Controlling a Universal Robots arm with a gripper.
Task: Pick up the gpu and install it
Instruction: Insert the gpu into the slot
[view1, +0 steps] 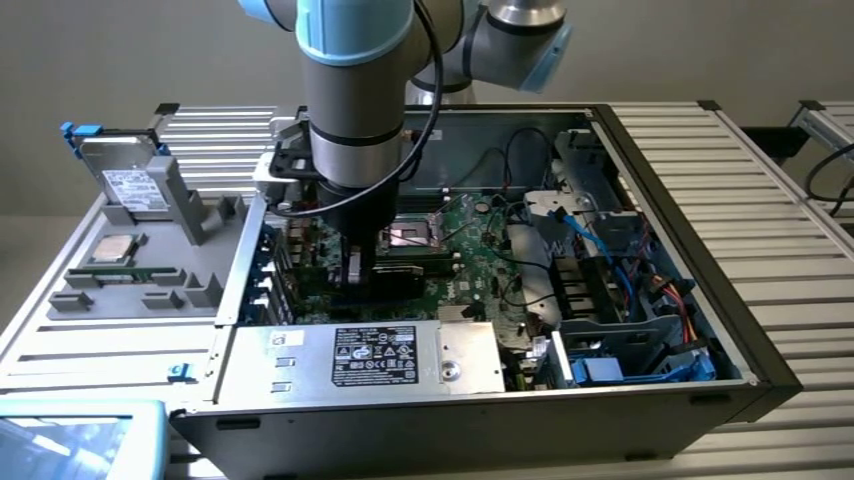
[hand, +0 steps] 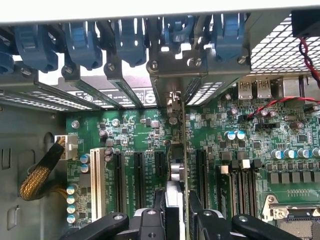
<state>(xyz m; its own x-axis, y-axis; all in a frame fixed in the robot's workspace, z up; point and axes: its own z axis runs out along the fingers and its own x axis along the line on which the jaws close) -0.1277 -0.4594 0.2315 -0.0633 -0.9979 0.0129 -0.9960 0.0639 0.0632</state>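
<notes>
So the gpu (hand: 176, 150) was mid-install, held edge-on down inside the open PC case (view1: 694, 300).

Fingers (hand: 155, 220) were partly closed, clamped on the card's top edge at the bottom centre of the wrist view, bracket end reaching toward the rear slot openings (hand: 170, 85). I'd call this the seating step; it needs the card lined up dead straight over its slot (hand: 200, 172). Blue retention clips (hand: 80, 42) along the top, neighbouring slots (hand: 137, 180) and capacitors (hand: 234, 135) crowded it. The hard drive (view1: 134, 185) sat on the grey tray (view1: 134, 290), upper left of the exterior view.
</notes>
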